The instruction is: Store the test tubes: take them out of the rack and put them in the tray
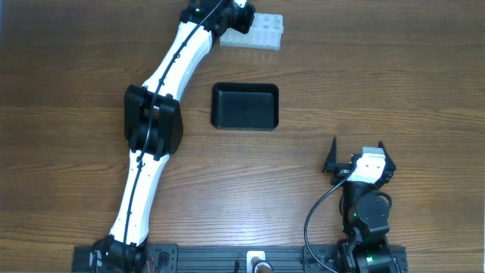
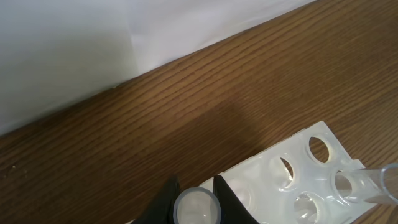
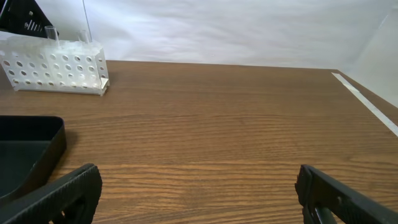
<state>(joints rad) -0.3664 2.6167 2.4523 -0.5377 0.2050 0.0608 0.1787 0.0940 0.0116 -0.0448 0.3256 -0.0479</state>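
Far desk (image 1: 394, 83) | left tool (image 2: 196, 200) pinching clear round test tube (image 2: 197, 210) at white perforated plastic rack (image 1: 261, 32) | right tool (image 3: 199, 190) spread, near right | best lifted straight up, then to black rectangular tray (image 1: 245, 105)

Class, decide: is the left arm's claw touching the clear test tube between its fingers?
Touching. Left wrist view: left claw fingers press the clear test tube at its rim, no gap.
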